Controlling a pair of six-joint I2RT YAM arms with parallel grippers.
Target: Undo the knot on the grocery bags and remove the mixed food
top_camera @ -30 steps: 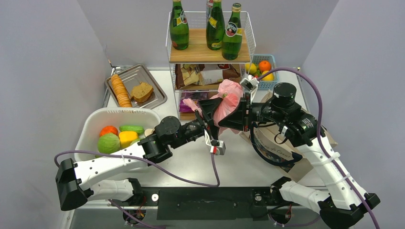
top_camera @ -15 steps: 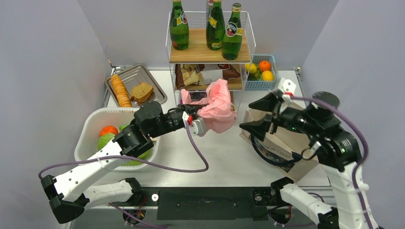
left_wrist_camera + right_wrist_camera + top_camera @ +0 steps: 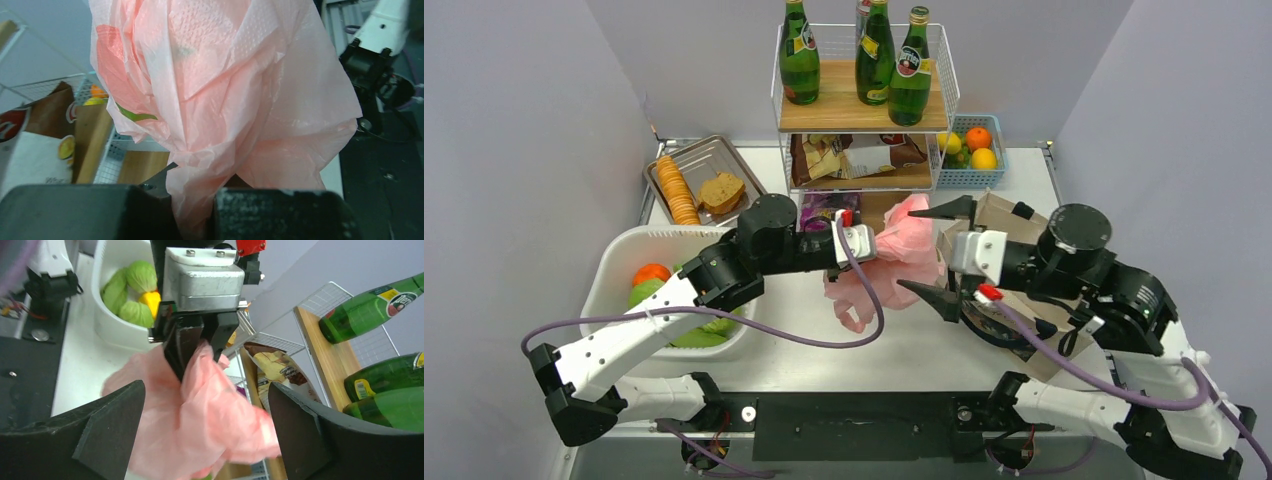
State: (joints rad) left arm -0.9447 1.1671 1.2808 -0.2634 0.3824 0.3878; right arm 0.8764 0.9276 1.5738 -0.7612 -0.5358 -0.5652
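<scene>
My left tool [image 3: 869, 250] is clamped tight on a fold of the pink bag [image 3: 894, 262], which hangs from it above the middle of the bench [image 3: 824, 345] — just near of the wire shelf [image 3: 839, 112], with the white tub [image 3: 614, 275] to its left and the tote [image 3: 996, 212] to its right. My right tool [image 3: 909, 250] is spread as wide as it goes and grips nothing. One finger stands far of the bag and one near, and as far as I can see neither touches it.

I can't pick out the knot for certain. The plastic is bunched all round my left pinch, so it may sit right there. A green streak and a reddish patch show through the film, so I judge something is inside.

To do this well I'd bring the right tool in on a handle strand close beside the left pinch, not on the belly of the bag, and close on plastic only. Then I'd draw the two apart slowly — this film is thin and will likely stretch or tear before a tight tie gives. I'd hold the bag low over the bench so anything that slips out falls short, and pull toward the near side, away from the bottles [image 3: 799, 55] on the shelf.
</scene>
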